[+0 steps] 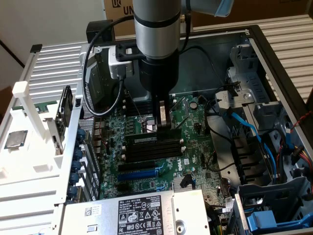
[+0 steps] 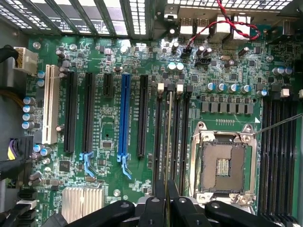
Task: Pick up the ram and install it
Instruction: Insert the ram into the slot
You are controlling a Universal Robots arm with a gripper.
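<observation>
The gripper's (image 2: 165,201) two black fingers (image 2: 154,207) are drawn close together and clamped on the ram (image 2: 167,142), a long thin dark green circuit-board strip that the wrist view shows edge-on, running straight out from between them. In the exterior view the gripper (image 1: 164,122) stands upright over the board, gripping the ram (image 1: 144,139), which lies level there with a pale label on its side. The ram runs along a bank of long black plastic memory slots with white end clips (image 2: 182,142), in line with one of them; I cannot tell whether it is pressed home or only resting at the slot's mouth. Just beside that bank sits an open square processor socket with a silver metal frame (image 2: 222,165), and past the socket a second bank of black memory slots (image 2: 277,156). On the bank's other side stand a long blue expansion slot (image 2: 124,118), black ones, and a white one (image 2: 49,104), all on the green motherboard (image 2: 106,135). A finned silver heatsink (image 2: 83,203) sits near the blue slot's end. In the exterior view, the silver arm (image 1: 156,29) reaches down into the open grey metal computer case (image 1: 274,54), with a labelled grey power supply (image 1: 142,213) nearest the camera and blue cables (image 1: 247,129) on the exterior view's right.
</observation>
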